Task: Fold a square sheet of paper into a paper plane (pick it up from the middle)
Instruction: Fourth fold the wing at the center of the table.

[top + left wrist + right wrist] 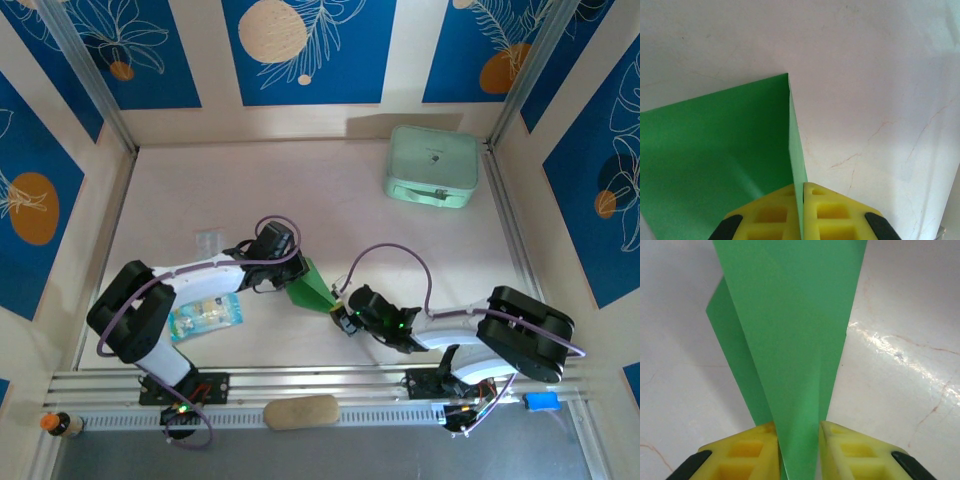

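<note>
My left jaws are clamped shut on the paper plane [312, 287] crease and my right jaws are part open around its narrow end, probably to hold the folds flat.

1. Lit brightly from above; soft shadow behind the mint case [432, 165].
2. Showed a glare streak across the table [900, 350] in the right wrist view.
3. Softened slightly at the bottom of both wrist views.
</note>
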Robot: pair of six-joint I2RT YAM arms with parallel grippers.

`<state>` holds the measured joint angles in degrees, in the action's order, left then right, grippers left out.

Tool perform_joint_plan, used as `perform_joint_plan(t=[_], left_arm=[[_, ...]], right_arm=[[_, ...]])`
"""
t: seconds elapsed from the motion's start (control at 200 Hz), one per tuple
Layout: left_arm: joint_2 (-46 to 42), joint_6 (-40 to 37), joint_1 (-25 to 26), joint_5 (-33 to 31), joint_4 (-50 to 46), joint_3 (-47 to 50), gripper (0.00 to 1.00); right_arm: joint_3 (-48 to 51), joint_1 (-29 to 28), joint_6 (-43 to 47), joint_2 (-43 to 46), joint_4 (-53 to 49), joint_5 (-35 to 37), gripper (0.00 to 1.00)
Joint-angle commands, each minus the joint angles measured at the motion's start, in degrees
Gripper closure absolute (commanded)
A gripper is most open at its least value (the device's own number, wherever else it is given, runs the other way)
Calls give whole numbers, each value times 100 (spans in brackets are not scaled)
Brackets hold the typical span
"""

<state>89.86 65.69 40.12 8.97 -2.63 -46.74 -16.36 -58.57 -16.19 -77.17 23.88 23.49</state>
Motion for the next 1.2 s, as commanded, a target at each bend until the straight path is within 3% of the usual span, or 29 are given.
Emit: perform_joint_plan(t=[0.0, 0.345, 0.47, 0.545, 0.675, 0.855, 1.015, 1.105, 1.195], left_arm=[[13, 27, -74, -10, -115, 25, 97], [-4, 39, -74, -12, -115, 51, 96], [-64, 49, -74, -27, -111, 68, 84], [-188, 47, -79, -116, -177, 99, 68], [-576, 87, -93, -361, -306, 249, 51], [-1142, 161, -101, -610, -562, 505, 41], [-1640, 251, -101, -639, -556, 815, 45], [-1840, 258, -101, -576, -397, 984, 53], [-1881, -116, -101, -397, -127, 957, 44]], right_arm=[[63, 32, -98, 118, -59, -167, 78], [28, 76, -118, 41, -68, -384, 88], [-46, 223, -312, -108, -91, -804, 92], [-135, 364, -487, -286, -116, -1147, 93], [-265, 433, -728, -556, -129, -1434, 93], [-383, 489, -980, -788, -270, -1731, 93], [-431, 502, -1173, -787, -551, -1766, 92], [-379, 478, -1295, -739, -517, -1755, 92], [-411, 355, -1249, -646, -661, -1465, 92]])
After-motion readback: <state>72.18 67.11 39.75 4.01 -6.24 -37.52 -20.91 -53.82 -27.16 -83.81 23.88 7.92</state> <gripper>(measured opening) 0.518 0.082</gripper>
